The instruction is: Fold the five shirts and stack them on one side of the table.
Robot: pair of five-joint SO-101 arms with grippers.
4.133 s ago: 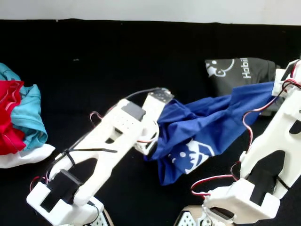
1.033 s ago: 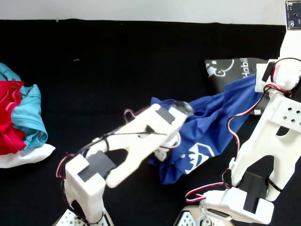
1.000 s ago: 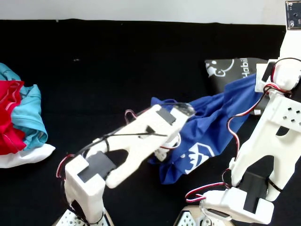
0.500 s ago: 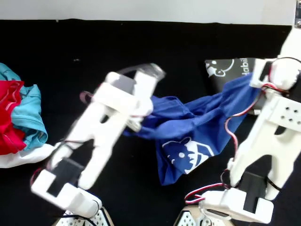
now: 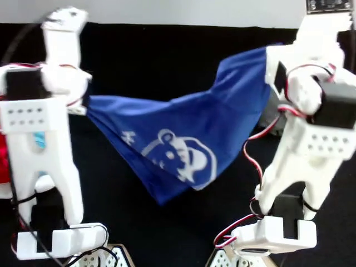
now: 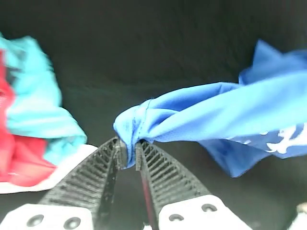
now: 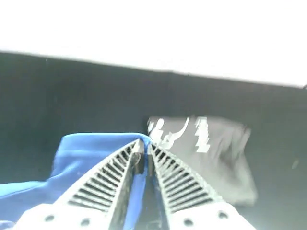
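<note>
both arms have lifted and spread apart, so the blue shirt [image 5: 178, 139] now hangs stretched above the tabletop [image 5: 167, 61] between the left gripper [image 6: 127, 146] and right gripper [image 7: 145, 145], each clamped on an edge, probably ready to be laid flat.

Black surface [image 5: 167, 61] stretches wide and dark, back to a pale wall [image 5: 167, 11] beyond its far edge; on the left side sits a crumpled heap of shirts; a teal shirt [image 6: 33, 105] is bunched up against a red shirt [image 6: 19, 160], the two touching; a white shirt [image 6: 67, 165] shows at the heap's edge, flat on the black; over on the right, well apart from that heap, a dark grey shirt [image 7: 206, 153] with white print lies folded flat on the surface.
</note>
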